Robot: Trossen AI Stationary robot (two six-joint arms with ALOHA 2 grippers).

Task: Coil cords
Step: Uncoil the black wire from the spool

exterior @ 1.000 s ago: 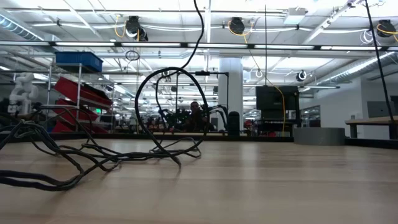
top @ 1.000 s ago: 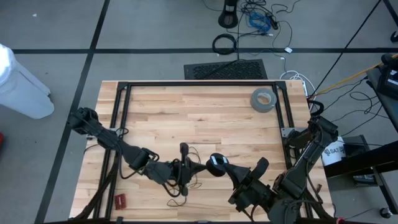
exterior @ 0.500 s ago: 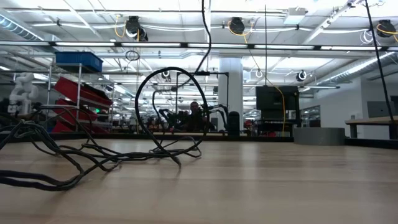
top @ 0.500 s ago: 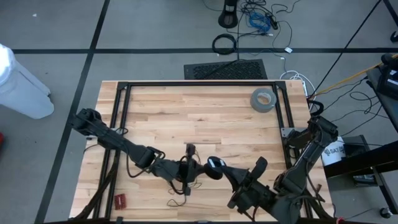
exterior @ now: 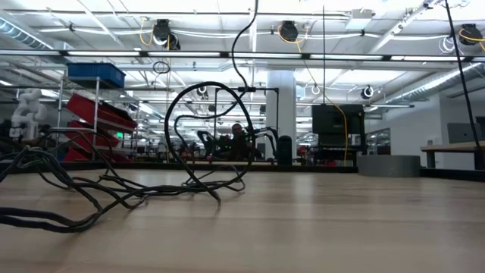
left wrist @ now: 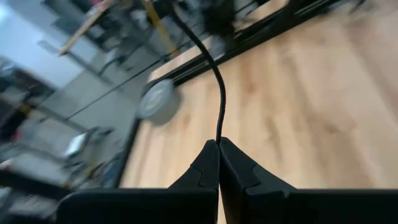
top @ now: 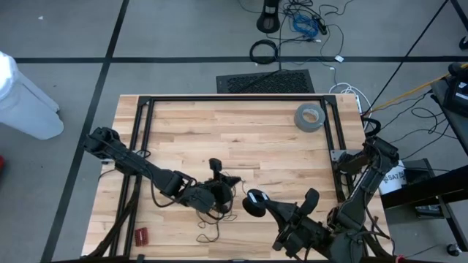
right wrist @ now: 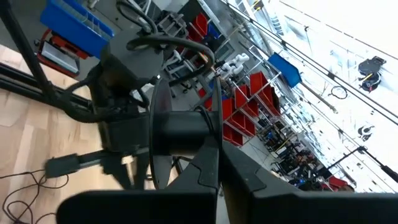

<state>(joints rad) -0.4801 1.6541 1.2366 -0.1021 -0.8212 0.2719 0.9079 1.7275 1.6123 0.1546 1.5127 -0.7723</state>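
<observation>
While the left pincer [left wrist: 219, 144] pinches the thin black cord [left wrist: 214, 74] above the bench [top: 241, 139], the right pincer [top: 252, 202] hovers beside it, closed on a black spool.

The wooden table [top: 241, 139] carries a grey tape roll [top: 309, 116] up at about two o'clock, lying flat beside the black frame rail [top: 234, 98] that runs along its far edge. A small red block [top: 141, 235] sits down at seven o'clock near the near-left corner. On the floor past the far edge, at twelve o'clock, lie a dark mat [top: 265, 81] and, just beyond it, a black cable ring [top: 264, 51]. A white bin [top: 23, 96] stands well off at ten o'clock. Across the room there are red shelves [exterior: 95, 114] with a blue crate [exterior: 95, 74] on top.
</observation>
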